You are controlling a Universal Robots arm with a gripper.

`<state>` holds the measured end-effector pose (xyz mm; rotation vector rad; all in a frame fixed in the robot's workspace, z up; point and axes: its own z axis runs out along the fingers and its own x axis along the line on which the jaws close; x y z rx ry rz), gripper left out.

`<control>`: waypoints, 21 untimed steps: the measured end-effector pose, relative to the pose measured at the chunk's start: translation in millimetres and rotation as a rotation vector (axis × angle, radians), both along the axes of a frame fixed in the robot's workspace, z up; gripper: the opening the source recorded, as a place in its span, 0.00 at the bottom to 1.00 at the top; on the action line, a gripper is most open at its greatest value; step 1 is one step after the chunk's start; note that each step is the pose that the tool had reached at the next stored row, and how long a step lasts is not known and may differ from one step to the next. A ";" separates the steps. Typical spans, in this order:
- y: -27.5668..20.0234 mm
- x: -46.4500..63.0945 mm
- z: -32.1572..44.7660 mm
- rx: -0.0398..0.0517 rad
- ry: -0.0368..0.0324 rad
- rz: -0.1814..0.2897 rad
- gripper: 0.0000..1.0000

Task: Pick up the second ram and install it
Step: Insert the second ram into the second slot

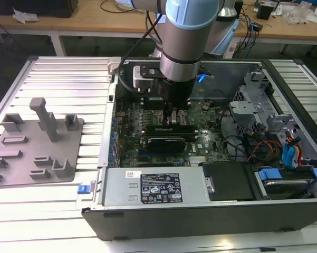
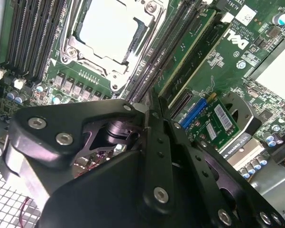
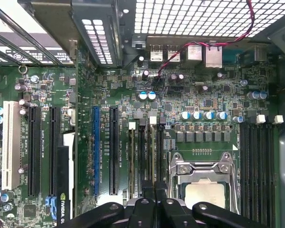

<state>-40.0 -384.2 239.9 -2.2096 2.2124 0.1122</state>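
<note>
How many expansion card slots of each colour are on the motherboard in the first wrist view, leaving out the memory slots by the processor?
White slot: 1
Black slots: 3
Blue slot: 1
Total: 5

You had a matt grey plastic fixture plate with upright posts [image 1: 37,150] lying on a ribbed, bright metal tabletop [image 1: 63,79]. The open computer case of dull grey sheet metal [image 1: 200,213] held a glossy green circuit board [image 3: 199,95]. The gripper's matt black metal fingers [image 2: 156,156] carried shiny screws, above the brushed silver square processor [image 2: 109,31].
</note>
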 end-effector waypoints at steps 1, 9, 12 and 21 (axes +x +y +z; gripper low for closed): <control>0.6 -0.1 -0.3 0.0005 -0.0001 0.000 0.09; 1.0 0.5 -1.4 0.0002 0.0000 -0.002 0.09; 1.0 1.3 -1.7 0.0001 0.0001 -0.002 0.09; 1.0 1.3 -4.4 0.0004 0.0000 -0.002 0.09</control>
